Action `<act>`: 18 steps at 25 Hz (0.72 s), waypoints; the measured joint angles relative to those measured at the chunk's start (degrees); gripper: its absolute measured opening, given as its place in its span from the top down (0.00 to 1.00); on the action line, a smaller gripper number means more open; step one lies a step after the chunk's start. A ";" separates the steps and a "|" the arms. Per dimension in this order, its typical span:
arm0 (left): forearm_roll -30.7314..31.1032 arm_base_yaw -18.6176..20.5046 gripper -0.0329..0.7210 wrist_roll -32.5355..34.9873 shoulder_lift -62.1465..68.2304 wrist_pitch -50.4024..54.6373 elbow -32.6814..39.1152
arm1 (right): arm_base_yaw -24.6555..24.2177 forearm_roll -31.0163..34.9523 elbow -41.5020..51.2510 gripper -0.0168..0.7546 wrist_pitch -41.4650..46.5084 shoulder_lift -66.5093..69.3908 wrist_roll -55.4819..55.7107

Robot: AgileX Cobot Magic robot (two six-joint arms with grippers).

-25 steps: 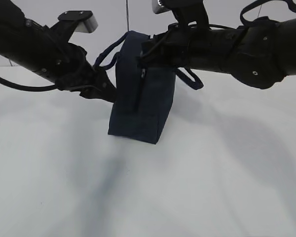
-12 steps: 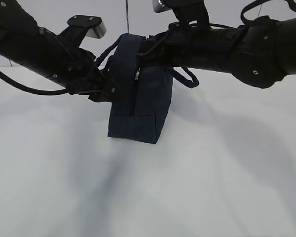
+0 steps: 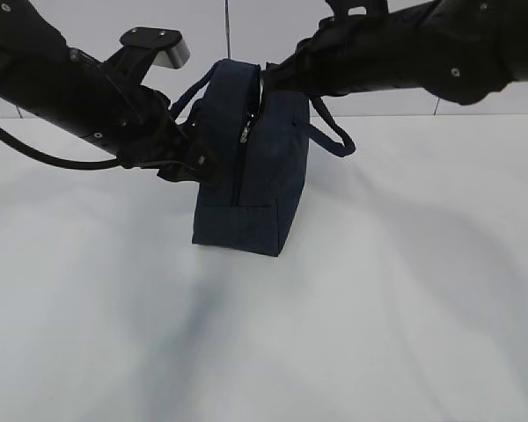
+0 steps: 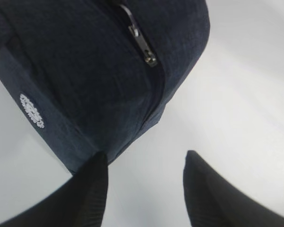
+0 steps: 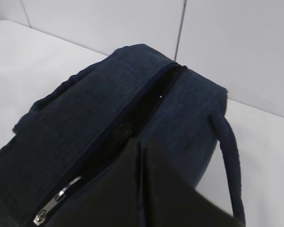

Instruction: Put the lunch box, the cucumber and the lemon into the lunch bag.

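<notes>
White table (image 3: 405,308); lunch bag (image 3: 255,167): left jaws (image 4: 144,184) spread, right jaws (image 5: 139,156) closed.

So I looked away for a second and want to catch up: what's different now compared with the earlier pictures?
The left gripper stayed beside the lunch bag, jaws still open. The right arm shifted sideways at the bag's top, the right gripper shut over the zipper. The zipper pull still faces the camera. The bag stayed upright on the same spot of the table.

Camera setup: one slanted exterior, two close wrist views.
Exterior looked down across the table (image 3: 378,334); both wrist cams sat close, all sharing the lunch bag (image 3: 260,167).
</notes>
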 joint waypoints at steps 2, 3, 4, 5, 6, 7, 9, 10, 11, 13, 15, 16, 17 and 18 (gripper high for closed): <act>0.00 0.00 0.46 0.00 0.00 -0.10 0.00 | 0.00 1.81 -2.63 0.98 4.45 -0.09 1.16; 0.00 0.00 0.46 0.00 0.00 -0.19 0.00 | 0.00 3.25 -3.57 0.98 6.40 -0.09 1.53; 0.00 0.00 0.46 0.00 0.00 -0.32 0.00 | 0.00 4.75 -4.61 0.97 8.07 -0.09 1.63; 0.00 0.00 0.46 0.00 0.00 -0.32 0.00 | 0.00 6.26 -5.62 0.95 9.63 -0.09 1.77; 0.00 0.00 0.46 0.00 0.00 -0.40 0.00 | 0.00 7.44 -6.46 0.92 11.06 -0.09 1.88; 0.00 0.00 0.46 0.00 0.00 -0.40 0.00 | 0.00 8.83 -7.37 0.88 12.61 -0.09 1.88; 0.00 0.00 0.46 0.00 0.00 -0.40 0.00 | 0.00 10.80 -8.74 0.79 15.10 -0.09 1.97; 0.00 0.00 0.46 0.00 0.00 -0.40 0.00 | 0.00 11.53 -9.02 0.75 16.18 -0.09 2.08; 0.00 0.00 0.46 0.00 0.00 -0.40 0.00 | 0.00 12.39 -9.25 0.71 16.86 -0.09 2.01; 0.97 0.00 0.46 -0.41 0.00 -0.13 0.00 | 0.00 14.19 -9.37 0.66 17.62 -0.09 2.10; 2.43 0.25 0.46 -1.69 0.00 1.22 0.00 | 0.00 16.56 -9.37 0.63 18.69 -0.09 2.10; 3.46 0.74 0.46 -2.58 0.00 2.24 0.00 | 0.00 17.15 -9.37 0.63 19.31 -0.09 2.10; 4.21 1.19 0.46 -3.29 0.00 3.44 0.00 | 0.00 17.86 -9.37 0.63 20.21 -0.09 2.10; 4.59 1.76 0.46 -3.70 0.00 4.74 0.00 | 0.00 18.38 -9.41 0.63 21.43 -0.09 2.10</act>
